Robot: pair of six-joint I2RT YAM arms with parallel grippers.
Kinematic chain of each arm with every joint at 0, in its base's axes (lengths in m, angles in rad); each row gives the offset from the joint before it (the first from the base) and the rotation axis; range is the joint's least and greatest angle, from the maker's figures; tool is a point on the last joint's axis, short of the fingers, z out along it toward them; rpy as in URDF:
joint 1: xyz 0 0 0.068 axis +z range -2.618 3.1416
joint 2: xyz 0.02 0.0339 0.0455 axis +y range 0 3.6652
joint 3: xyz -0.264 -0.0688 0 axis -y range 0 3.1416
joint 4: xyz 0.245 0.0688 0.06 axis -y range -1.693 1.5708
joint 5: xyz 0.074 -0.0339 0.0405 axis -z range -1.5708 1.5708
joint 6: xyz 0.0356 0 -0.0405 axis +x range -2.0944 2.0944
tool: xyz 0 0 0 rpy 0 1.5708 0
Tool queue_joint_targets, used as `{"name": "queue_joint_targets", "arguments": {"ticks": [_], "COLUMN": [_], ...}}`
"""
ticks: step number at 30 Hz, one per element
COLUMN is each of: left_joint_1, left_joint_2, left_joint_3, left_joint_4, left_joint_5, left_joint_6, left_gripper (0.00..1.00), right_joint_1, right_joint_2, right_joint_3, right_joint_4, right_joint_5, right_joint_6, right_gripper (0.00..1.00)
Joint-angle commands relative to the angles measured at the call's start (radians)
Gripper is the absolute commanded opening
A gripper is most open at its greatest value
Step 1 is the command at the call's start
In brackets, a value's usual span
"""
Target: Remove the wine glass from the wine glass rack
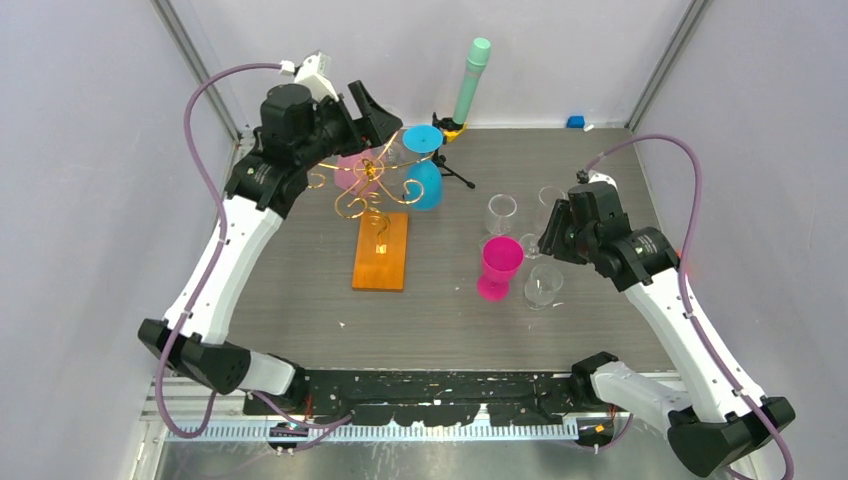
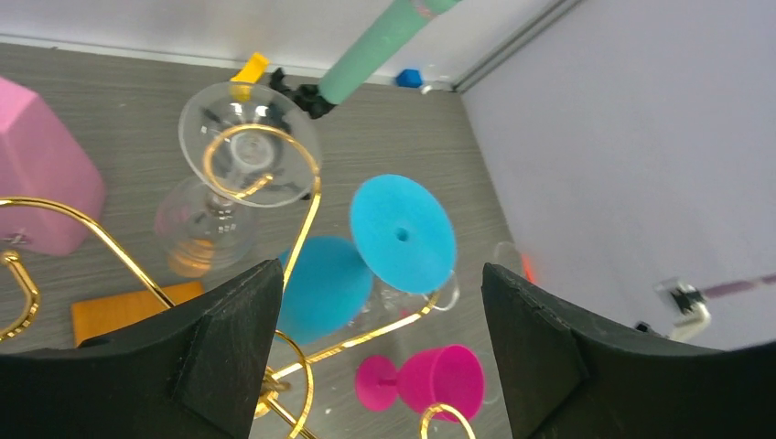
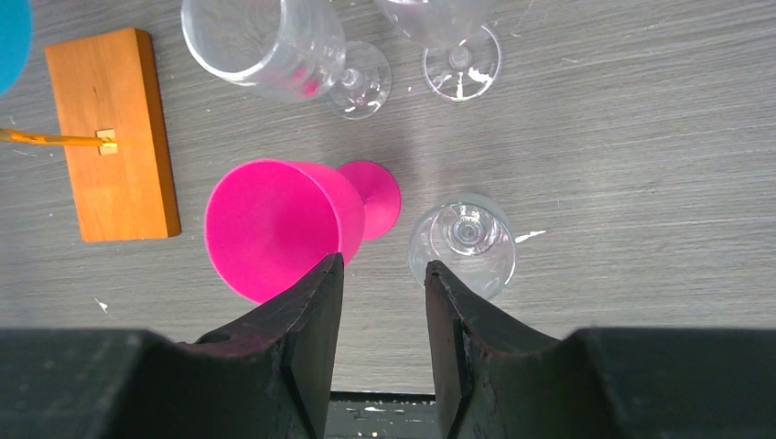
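The wine glass rack (image 1: 368,188) is thin gold wire on an orange-brown wooden base (image 1: 382,250). A blue wine glass (image 1: 425,170) hangs upside down from its right arm, a pink one (image 1: 350,170) from its left, and a clear one (image 2: 242,155) towards the back. My left gripper (image 1: 383,122) is open and empty above the rack; in the left wrist view (image 2: 380,311) the blue glass's foot (image 2: 403,233) and the gold scrolls (image 2: 302,229) lie between and ahead of its fingers. My right gripper (image 1: 553,238) is open and empty over the table (image 3: 382,270).
A magenta glass (image 1: 498,265) stands on the table, also in the right wrist view (image 3: 274,229). Three clear glasses (image 1: 502,212) (image 1: 548,205) (image 1: 543,285) stand around it. A black tripod with a mint-green cylinder (image 1: 470,85) is at the back, a small blue object (image 1: 575,122) back right.
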Motion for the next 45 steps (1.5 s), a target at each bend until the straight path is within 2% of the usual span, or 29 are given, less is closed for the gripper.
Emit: {"name": "queue_joint_targets", "arguments": {"ticks": [1, 3, 7, 12, 25, 31, 38, 41, 45], "left_joint_1": [0.005, 0.01, 0.035, 0.067, 0.094, 0.111, 0.15, 0.171, 0.2], "left_joint_2": [0.058, 0.088, 0.135, 0.161, 0.291, 0.291, 0.268, 0.255, 0.233], "left_joint_3": [0.087, 0.11, 0.146, 0.16, 0.234, 0.179, 0.11, 0.082, 0.02], "left_joint_4": [-0.061, -0.077, -0.08, -0.067, -0.056, 0.007, 0.1, 0.144, 0.235], "left_joint_5": [-0.106, -0.116, -0.096, -0.091, -0.067, -0.027, 0.076, 0.126, 0.177], "left_joint_6": [0.058, 0.065, 0.057, 0.035, -0.029, -0.082, -0.169, -0.213, -0.297], "left_gripper": [0.81, 0.82, 0.72, 0.62, 0.62, 0.62, 0.45, 0.33, 0.23], "right_joint_1": [-0.003, -0.003, -0.003, -0.003, -0.003, -0.003, -0.003, -0.003, -0.003], "right_joint_2": [-0.032, -0.037, -0.04, -0.044, -0.056, -0.067, -0.064, -0.066, -0.065], "right_joint_3": [-0.034, -0.044, -0.058, -0.068, -0.084, -0.088, -0.089, -0.091, -0.092], "right_joint_4": [0.03, 0.03, 0.034, 0.035, 0.05, 0.051, 0.05, 0.051, 0.051], "right_joint_5": [0.024, 0.031, 0.028, 0.026, 0.011, 0.018, 0.011, 0.014, 0.014], "right_joint_6": [0.009, 0.003, 0.0, 0.003, 0.024, 0.026, 0.027, 0.026, 0.027], "right_gripper": [0.43, 0.43, 0.43, 0.37, 0.34, 0.33, 0.33, 0.33, 0.33]}}
